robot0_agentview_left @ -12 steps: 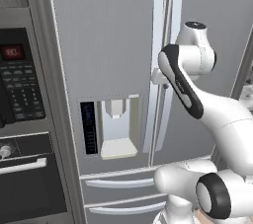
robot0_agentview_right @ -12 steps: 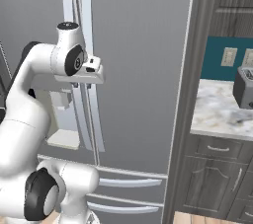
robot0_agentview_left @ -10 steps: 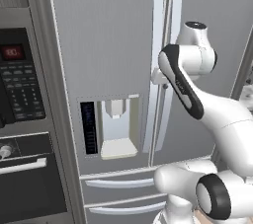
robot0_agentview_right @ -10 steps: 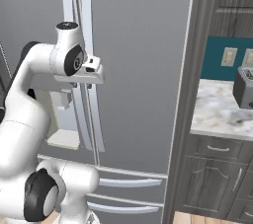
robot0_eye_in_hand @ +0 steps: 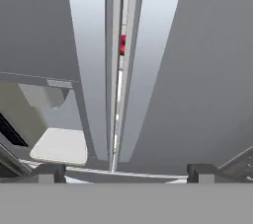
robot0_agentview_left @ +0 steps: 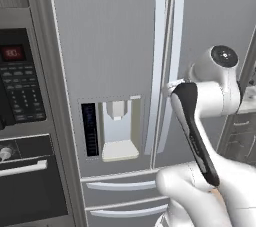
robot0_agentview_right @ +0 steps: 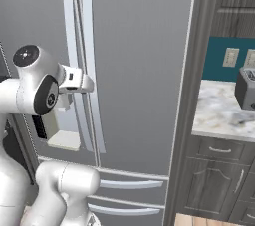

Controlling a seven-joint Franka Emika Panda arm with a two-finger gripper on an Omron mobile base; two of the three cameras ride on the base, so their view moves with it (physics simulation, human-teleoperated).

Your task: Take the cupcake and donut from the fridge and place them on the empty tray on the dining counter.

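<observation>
Gripper (robot0_eye_in_hand: 126, 169) spread wide, holding nothing, facing the fridge (robot0_agentview_left: 115, 46) door seam, pale handles (robot0_agentview_right: 82, 70) just ahead, red-pink sliver (robot0_eye_in_hand: 122, 44) showing through the gap, water dispenser (robot0_agentview_left: 119, 130) left of handles

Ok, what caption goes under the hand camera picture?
Open gripper faces the closed fridge doors' pale handles.
</observation>
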